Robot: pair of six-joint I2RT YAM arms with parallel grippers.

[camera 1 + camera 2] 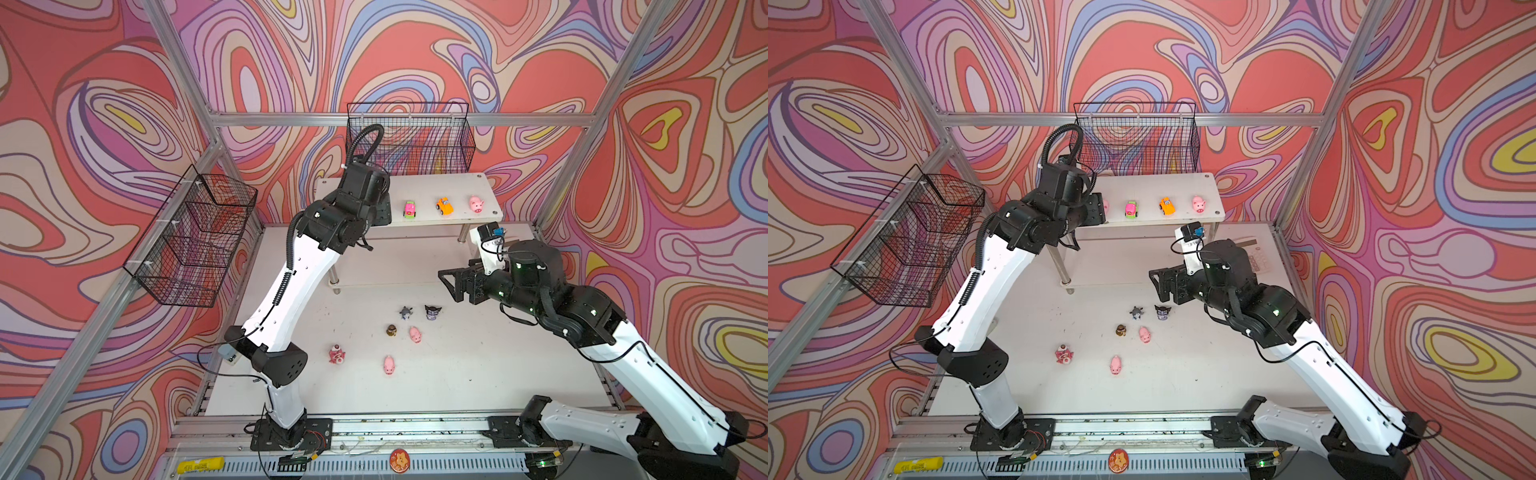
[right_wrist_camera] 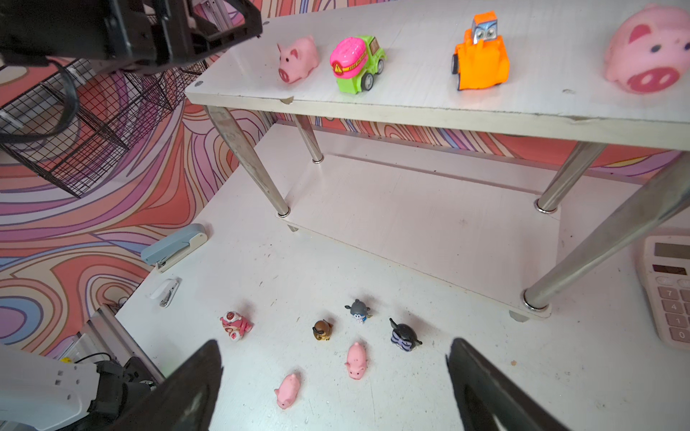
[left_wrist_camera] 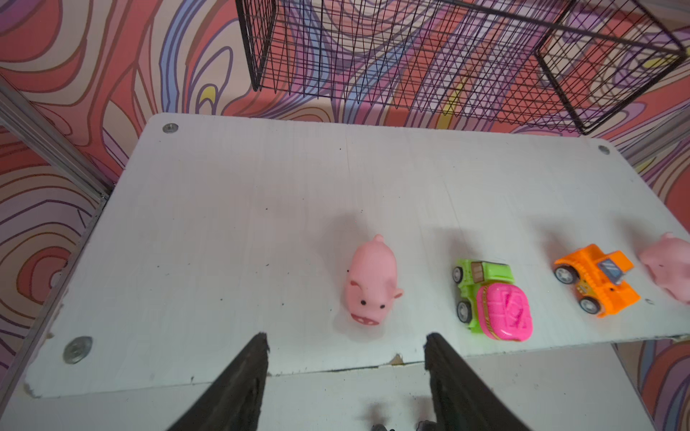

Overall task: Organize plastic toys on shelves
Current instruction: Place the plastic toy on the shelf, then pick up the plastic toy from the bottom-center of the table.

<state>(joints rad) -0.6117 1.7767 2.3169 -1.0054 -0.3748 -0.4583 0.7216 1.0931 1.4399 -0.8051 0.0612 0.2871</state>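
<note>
On the shelves' top board (image 1: 436, 187) stand a pink pig (image 3: 371, 283), a pink-green car (image 1: 409, 208), an orange car (image 1: 444, 206) and another pig (image 1: 476, 204). My left gripper (image 3: 345, 343) is open just in front of the first pig, which stands free on the board. The lower board (image 2: 429, 224) is bare. On the table lie a grey figure (image 1: 405, 312), a dark horned figure (image 1: 432, 311), a brown figure (image 1: 391, 331), two pigs (image 1: 415, 334) (image 1: 389, 365) and a pink bear (image 1: 337, 354). My right gripper (image 2: 334, 343) hangs open above them, holding nothing.
Black wire baskets hang on the back wall (image 1: 409, 137) and the left wall (image 1: 191, 237). A calculator (image 2: 668, 287) lies right of the shelves. A grey stapler (image 2: 173, 246) and a small white one (image 2: 166, 293) lie at the table's left edge.
</note>
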